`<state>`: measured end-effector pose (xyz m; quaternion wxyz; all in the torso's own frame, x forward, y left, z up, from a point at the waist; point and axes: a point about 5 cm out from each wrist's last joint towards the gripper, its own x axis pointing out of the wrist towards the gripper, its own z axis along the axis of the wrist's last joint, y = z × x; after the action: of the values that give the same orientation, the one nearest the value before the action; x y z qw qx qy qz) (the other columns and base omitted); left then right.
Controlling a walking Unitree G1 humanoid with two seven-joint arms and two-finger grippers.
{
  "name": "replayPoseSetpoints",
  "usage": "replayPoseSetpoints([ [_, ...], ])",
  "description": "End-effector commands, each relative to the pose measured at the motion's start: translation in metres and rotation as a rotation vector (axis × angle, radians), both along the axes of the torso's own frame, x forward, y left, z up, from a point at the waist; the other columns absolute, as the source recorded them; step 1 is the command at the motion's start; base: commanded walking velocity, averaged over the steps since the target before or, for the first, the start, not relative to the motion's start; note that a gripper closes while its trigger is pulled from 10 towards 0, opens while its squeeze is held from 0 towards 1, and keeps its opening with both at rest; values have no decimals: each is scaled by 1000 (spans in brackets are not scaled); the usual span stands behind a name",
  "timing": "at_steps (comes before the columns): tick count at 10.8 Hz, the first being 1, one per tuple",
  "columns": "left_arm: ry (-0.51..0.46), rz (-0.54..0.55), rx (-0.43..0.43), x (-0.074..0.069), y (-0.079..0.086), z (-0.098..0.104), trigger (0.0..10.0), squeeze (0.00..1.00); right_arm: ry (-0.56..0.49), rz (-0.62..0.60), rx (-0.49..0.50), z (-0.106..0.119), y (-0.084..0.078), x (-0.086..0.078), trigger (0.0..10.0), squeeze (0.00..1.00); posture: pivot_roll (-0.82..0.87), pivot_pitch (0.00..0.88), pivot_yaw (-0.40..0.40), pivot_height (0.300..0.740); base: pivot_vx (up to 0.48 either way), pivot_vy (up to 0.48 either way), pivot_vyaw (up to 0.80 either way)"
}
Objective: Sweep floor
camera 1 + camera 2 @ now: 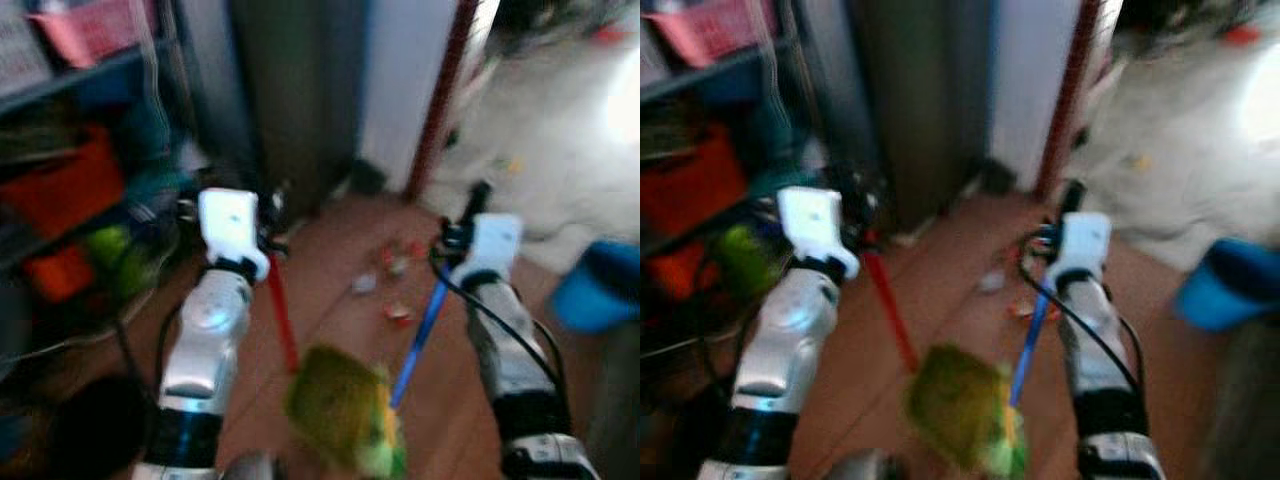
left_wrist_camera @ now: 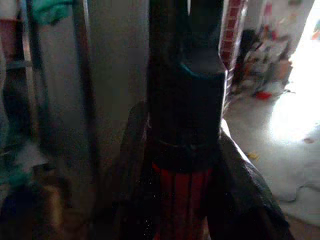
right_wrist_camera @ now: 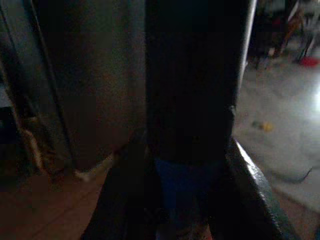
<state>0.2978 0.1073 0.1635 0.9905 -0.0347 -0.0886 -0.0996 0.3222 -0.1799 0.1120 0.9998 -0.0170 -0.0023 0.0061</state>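
Red-handled dustpan [image 1: 282, 315] sat clamped in the left gripper [image 2: 185, 200], its fingers pressed on the red shaft, while the right gripper [image 3: 187, 200] pinched a blue handle [image 1: 425, 325]; both shafts slanted down toward a green, blurred head [image 1: 345, 415]. Scraps of litter [image 1: 392, 285] lay ahead on the brown floor [image 1: 330, 290], near a blue bin [image 1: 598, 285] and cluttered shelves [image 1: 70, 160].

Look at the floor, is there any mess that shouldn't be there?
Yes. Small scraps of litter, red and pale, lie scattered on the brown floor ahead of the robot, near the doorway. The picture is blurred, so what they are is unclear. The left gripper holds a red handle, the right gripper a blue handle.
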Motion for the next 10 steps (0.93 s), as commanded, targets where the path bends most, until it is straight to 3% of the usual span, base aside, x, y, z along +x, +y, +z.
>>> replayPoseSetpoints([
  [1,-55,26,17,2,5,11,10000,0,-9,21,19,3,7,1,10000,0,33,58,-13,740,435,0,-513],
  [3,-12,71,-11,0,5,6,10000,0,-8,22,17,2,5,1,10000,0,31,57,-15,740,433,0,-506],
  [4,24,84,-30,0,8,3,10000,0,-8,22,14,2,5,1,10000,0,31,57,-16,740,0,0,-494],
  [8,23,93,29,3,12,-2,10000,0,-20,7,20,5,4,3,10000,0,27,51,-9,740,65,435,-650],
  [10,30,116,64,7,14,-2,10000,0,-48,5,48,13,8,9,10000,0,36,32,-8,740,0,131,-250],
])
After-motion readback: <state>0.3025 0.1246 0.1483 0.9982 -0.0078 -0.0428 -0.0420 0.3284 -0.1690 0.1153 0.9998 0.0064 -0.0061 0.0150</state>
